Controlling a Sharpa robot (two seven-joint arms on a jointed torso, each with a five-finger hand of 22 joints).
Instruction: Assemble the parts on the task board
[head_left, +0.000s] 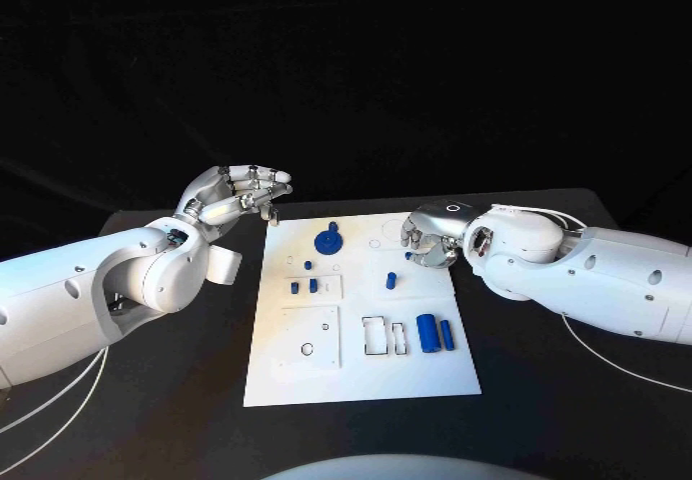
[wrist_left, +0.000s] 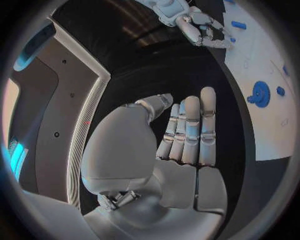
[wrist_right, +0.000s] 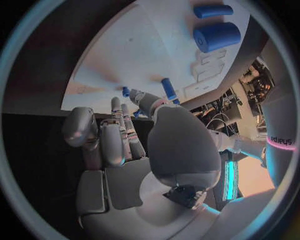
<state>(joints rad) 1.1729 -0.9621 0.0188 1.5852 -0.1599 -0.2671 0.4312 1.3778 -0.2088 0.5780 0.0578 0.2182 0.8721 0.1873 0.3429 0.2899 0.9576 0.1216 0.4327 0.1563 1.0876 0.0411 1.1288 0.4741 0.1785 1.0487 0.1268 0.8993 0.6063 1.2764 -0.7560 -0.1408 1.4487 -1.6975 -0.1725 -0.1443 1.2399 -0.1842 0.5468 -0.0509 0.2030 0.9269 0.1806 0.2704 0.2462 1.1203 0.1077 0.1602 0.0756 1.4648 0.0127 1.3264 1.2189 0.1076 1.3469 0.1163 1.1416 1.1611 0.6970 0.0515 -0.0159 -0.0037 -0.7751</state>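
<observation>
The white task board (head_left: 361, 375) lies mid-table. On it are a blue gear (head_left: 329, 240), two short blue pegs (head_left: 303, 286), a single peg (head_left: 391, 281), a thick blue cylinder (head_left: 428, 332) and a thin one (head_left: 447, 335). My left hand (head_left: 238, 195) hovers off the board's far left corner, fingers straight and side by side in the left wrist view (wrist_left: 187, 132), holding nothing. My right hand (head_left: 430, 245) hangs over the board's right edge beside the single peg, fingers loosely bent (wrist_right: 119, 140) and empty. The right wrist view shows both cylinders (wrist_right: 217, 36) and the peg (wrist_right: 169, 90).
Raised white plates (head_left: 310, 335) with holes and two narrow slots (head_left: 384, 335) sit on the board's near half. Black table (head_left: 562, 400) surrounds the board. Thin white cables (head_left: 620, 365) trail from both arms near the table's sides.
</observation>
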